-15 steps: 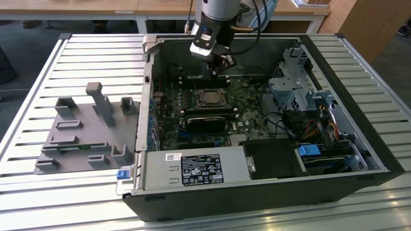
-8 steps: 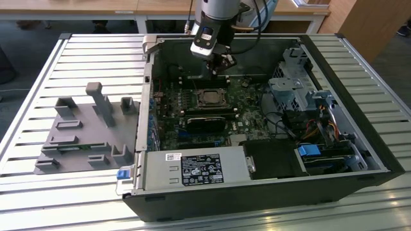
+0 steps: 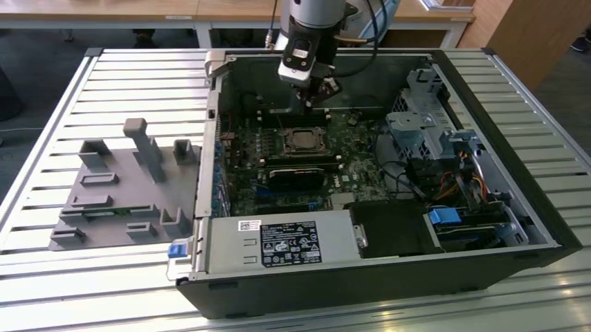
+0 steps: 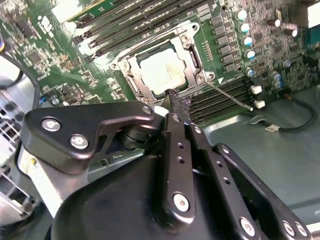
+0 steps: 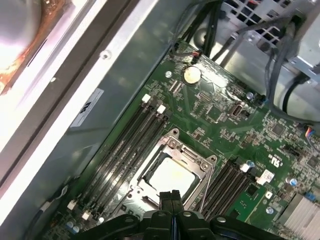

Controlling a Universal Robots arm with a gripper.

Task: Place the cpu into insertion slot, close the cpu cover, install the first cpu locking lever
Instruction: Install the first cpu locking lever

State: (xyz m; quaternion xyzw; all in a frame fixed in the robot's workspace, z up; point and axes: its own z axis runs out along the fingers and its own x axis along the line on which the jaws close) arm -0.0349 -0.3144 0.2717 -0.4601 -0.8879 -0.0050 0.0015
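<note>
— Where's your cpu?
— Seated in the insertion slot, cpu cover lying flat around it.
— Your gripper?
— Near the cover's edge (fingers pinched together, empty).

The cpu, a flat sq. chip w/ dull silver top, sits level in the insertion slot, a silvery-edged socket mid-board betw. two banks of long black memory slots. The cpu cover, a thin metal frame, lies flat around the chip's top. A thin wire locking lever juts at an angle from one slot corner.
</note>
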